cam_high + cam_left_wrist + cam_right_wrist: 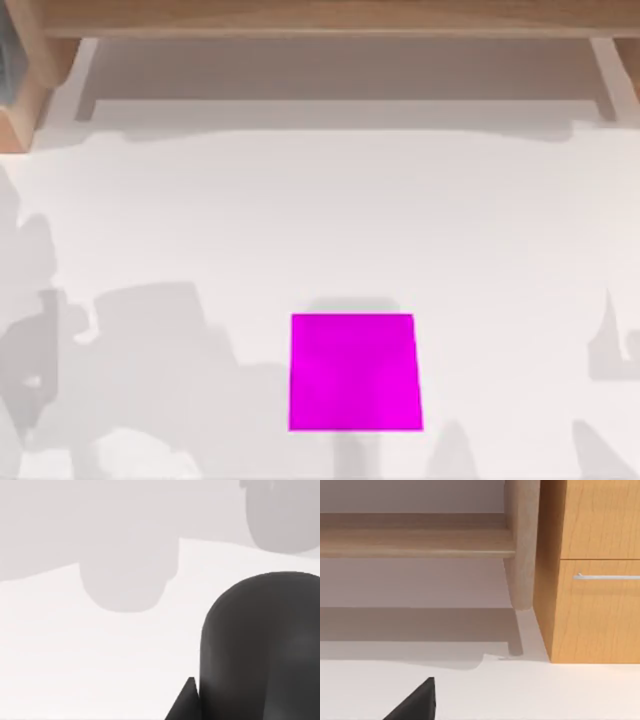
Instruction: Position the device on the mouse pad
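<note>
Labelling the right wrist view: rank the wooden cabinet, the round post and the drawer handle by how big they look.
1. Wooden cabinet
2. Round post
3. Drawer handle, a thin bar

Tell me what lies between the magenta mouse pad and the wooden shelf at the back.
Nothing: in the top view the white table between the mouse pad and the wooden shelf is bare, crossed only by shadows.

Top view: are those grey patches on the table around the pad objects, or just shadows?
Top view: just shadows, flat and soft-edged on the white table, heaviest at the left and along the bottom edge; a faint one borders the mouse pad at its far side. Left wrist view: rounded shadows of the same kind. Right wrist view: a broad shadow under the wooden shelf.
</note>
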`<action>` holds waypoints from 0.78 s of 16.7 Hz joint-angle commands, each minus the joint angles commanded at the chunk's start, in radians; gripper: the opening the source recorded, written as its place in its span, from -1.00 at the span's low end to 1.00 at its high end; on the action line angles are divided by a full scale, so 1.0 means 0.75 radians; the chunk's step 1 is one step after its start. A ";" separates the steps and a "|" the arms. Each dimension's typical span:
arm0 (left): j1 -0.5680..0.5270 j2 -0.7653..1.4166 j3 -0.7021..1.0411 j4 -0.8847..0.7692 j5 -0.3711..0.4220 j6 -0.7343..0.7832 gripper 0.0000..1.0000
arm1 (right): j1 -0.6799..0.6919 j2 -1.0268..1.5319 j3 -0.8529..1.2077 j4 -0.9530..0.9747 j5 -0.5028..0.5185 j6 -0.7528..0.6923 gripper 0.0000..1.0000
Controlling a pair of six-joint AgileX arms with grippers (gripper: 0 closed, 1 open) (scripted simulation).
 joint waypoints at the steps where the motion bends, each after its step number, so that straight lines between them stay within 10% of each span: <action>1: -0.052 0.025 0.023 -0.005 0.001 0.047 -1.00 | 0.000 0.000 0.000 0.000 0.000 0.000 1.00; 13: -1.088 0.409 0.338 -0.070 0.052 0.790 -1.00 | 0.000 0.000 0.000 0.000 0.000 0.000 1.00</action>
